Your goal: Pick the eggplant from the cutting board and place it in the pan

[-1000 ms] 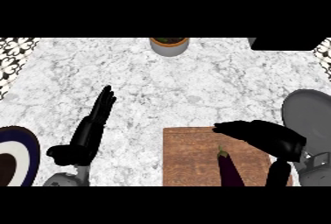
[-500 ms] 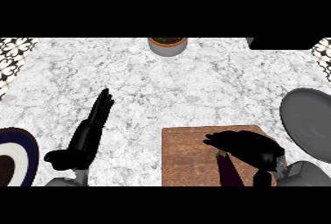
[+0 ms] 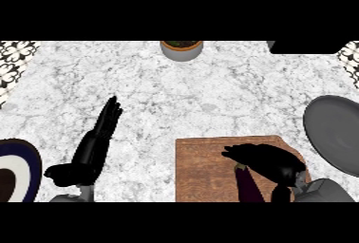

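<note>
Right hand (image 3: 265, 160) sits over the near right part of the board (image 3: 203, 166), fingers nearly straight and pointing left above the eggplant's top end. Whether the fingers already pinch the eggplant cannot be told: the hand covers its upper end, and no contact line shows. Eggplant: dark purple, lying lengthwise on the board, its top end under the hand, its body running toward the board's near edge, just below the palm. It is on the board, not lifted. Pan (image 3: 335, 130): grey, round, off the board's right side, near the board but apart from it, nothing in it. Progress, as judged: approach done, hand in place over the eggplant; grasp unconfirmed; lift, carry to the pan and release all left to do, so the task is in its early part. Next move likely calls for closing round the eggplant's upper end, then a short carry away from the board's right edge to the pan. Left hand (image 3: 95, 142): well off the board's left side, fingers straight and pointing away, resting, holding nothing. Other items: plate (image 3: 14, 166) with dark rim far left of the board; pot (image 3: 182, 47) beyond the board at the counter's far edge.
</note>
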You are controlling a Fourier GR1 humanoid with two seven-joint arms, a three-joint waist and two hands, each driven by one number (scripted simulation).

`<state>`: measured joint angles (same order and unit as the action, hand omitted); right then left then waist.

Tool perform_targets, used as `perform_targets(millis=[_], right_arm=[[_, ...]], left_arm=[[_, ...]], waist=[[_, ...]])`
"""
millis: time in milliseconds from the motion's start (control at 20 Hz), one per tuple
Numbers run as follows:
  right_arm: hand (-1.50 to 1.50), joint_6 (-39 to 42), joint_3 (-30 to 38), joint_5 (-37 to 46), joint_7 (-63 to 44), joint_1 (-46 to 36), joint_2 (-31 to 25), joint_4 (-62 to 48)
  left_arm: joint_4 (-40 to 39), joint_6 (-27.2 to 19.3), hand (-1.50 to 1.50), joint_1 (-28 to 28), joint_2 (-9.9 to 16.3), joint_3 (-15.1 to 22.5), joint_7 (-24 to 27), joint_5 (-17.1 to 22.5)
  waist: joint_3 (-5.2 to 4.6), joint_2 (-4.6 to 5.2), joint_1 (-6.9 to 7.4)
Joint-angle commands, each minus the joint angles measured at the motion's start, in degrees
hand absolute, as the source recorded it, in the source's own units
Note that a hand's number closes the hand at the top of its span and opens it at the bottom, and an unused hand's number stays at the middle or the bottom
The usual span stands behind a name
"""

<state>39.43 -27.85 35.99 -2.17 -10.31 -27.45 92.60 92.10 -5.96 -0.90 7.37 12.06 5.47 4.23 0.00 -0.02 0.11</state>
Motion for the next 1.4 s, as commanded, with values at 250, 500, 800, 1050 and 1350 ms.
perform_targets(millis=[250,500,800,1050,1350], right_arm=[[-1.5,-0.8,0.3,7.5,0.1,3.2,7.6,-2.5],[-1.5,-2.7,-0.2,12.2,2.7,2.4,8.0,-7.9],[1.5,-7.4,-5.8,17.9,12.5,-0.7,6.2,-15.5],[1.5,-9.7,-4.9,20.4,14.0,-1.4,6.9,-18.1],[1.5,-13.8,-0.6,21.0,16.5,-0.9,6.3,-14.8]], left_arm=[[-0.3,1.6,0.0,0.0,-1.7,-1.8,0.2,-2.0],[-4.1,1.3,0.0,-4.0,-3.8,-2.5,-1.1,-2.4],[-4.1,2.9,0.0,-1.1,-2.4,-3.7,1.9,-1.7],[-1.7,3.1,0.0,1.0,-2.9,-2.3,1.4,-2.5],[0.6,2.8,0.0,-0.5,-3.2,-2.5,-2.7,-2.7]], waist=[[0.0,-0.01,-0.07],[0.0,0.01,-0.16],[0.02,0.07,0.19],[0.02,0.04,0.3],[0.01,-0.05,-0.01]])
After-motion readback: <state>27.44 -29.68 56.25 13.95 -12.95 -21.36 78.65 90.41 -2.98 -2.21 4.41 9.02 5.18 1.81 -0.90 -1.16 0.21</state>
